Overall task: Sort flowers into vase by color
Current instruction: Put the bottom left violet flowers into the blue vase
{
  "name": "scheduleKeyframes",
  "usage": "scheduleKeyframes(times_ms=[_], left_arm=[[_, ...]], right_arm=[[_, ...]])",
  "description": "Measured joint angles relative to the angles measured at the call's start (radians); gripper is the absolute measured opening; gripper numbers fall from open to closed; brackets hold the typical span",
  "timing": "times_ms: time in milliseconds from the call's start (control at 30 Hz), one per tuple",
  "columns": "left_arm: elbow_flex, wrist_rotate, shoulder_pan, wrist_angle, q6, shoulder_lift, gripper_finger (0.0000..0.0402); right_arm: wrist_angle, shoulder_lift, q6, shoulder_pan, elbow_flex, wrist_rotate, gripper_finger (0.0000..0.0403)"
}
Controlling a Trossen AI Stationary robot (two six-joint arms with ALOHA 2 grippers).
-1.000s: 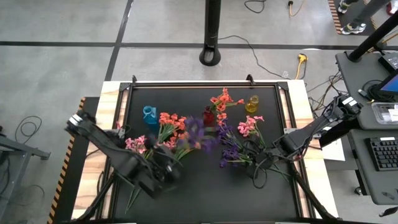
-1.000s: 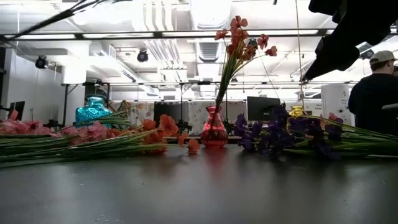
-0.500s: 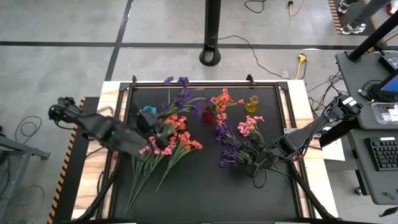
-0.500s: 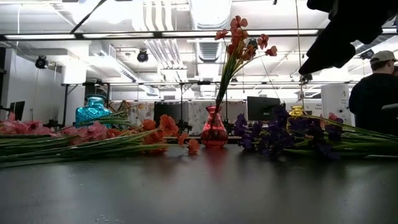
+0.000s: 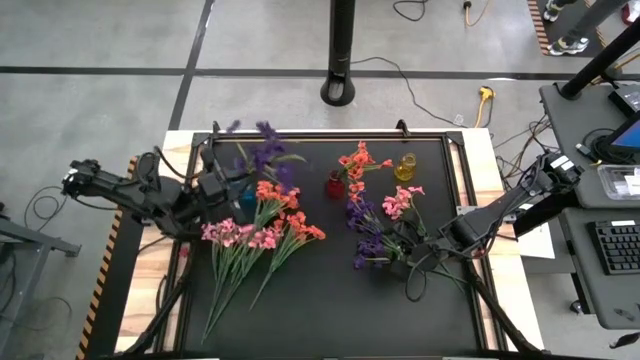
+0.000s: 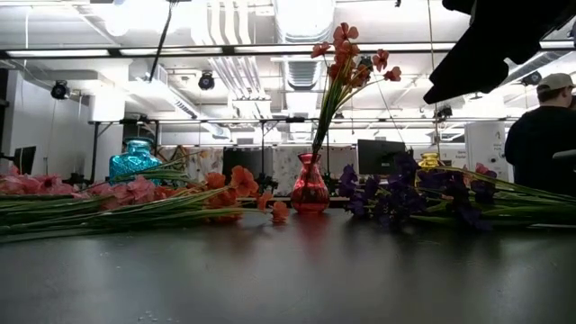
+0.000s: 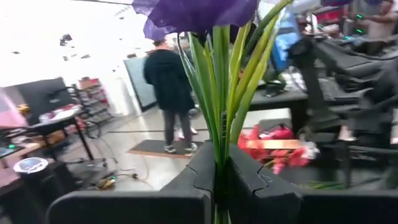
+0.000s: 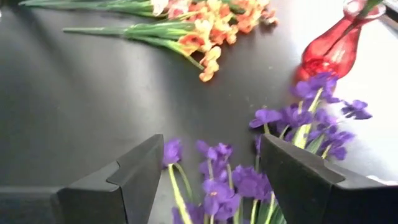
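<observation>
My left gripper (image 5: 215, 187) is raised beside the blue vase (image 5: 241, 195) at the far left and is shut on a purple sprig (image 5: 262, 150), whose blossoms stand toward the far edge. My right gripper (image 5: 418, 262) hangs open over the purple pile (image 5: 368, 238); in the right wrist view its fingers stand either side of purple blossoms (image 8: 214, 186) without touching. Pink sprigs (image 5: 235, 235) and coral sprigs (image 5: 285, 215) lie flat on the table. The red vase (image 5: 335, 186) holds coral sprigs (image 6: 346, 54) by their stems. A yellow vase (image 5: 405, 167) stands far right. My left gripper (image 7: 217, 165) pinches the purple sprig's green stem and leaves (image 7: 219, 149) between its two fingers, below the blossoms. The fingers lie across the stem. The sprig is lifted clear of the table, and its blossoms (image 7: 193, 12) rise beyond the fingertips.
More pink sprigs (image 5: 400, 203) lie beside the purple pile. The near right part of the black mat (image 5: 330, 310) is bare. A raised frame edges the table (image 5: 330, 133). A person (image 6: 540, 135) stands in the room beyond the table's right side.
My left gripper has moved up from the table's near middle toward the far left, to the blue vase, carrying the purple sprig. The sprig has been lifted clear and swung so that its blossoms now stand by the far edge. The right arm kept still.
</observation>
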State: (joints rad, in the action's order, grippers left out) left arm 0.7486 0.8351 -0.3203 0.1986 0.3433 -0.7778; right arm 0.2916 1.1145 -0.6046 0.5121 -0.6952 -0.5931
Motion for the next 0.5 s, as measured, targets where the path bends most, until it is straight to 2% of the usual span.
scheduleKeyframes(times_ms=[167,267,367,500], left_arm=[[-0.178,0.005,0.066,0.148,0.122,0.138,0.0],[-0.255,-0.026,0.101,0.267,0.207,0.208,0.0],[-0.32,-0.057,0.143,0.369,0.223,0.272,0.0],[-0.395,-0.057,0.2,0.389,0.191,0.332,0.0]], right_arm=[[-0.006,0.0,0.003,0.0,0.0,-0.037,0.0261],[-0.008,0.0,0.004,0.0,0.0,-0.037,0.0258],[-0.012,0.0,0.007,0.0,0.0,-0.037,0.0256],[-0.013,0.0,0.007,0.0,0.0,-0.038,0.0259]])
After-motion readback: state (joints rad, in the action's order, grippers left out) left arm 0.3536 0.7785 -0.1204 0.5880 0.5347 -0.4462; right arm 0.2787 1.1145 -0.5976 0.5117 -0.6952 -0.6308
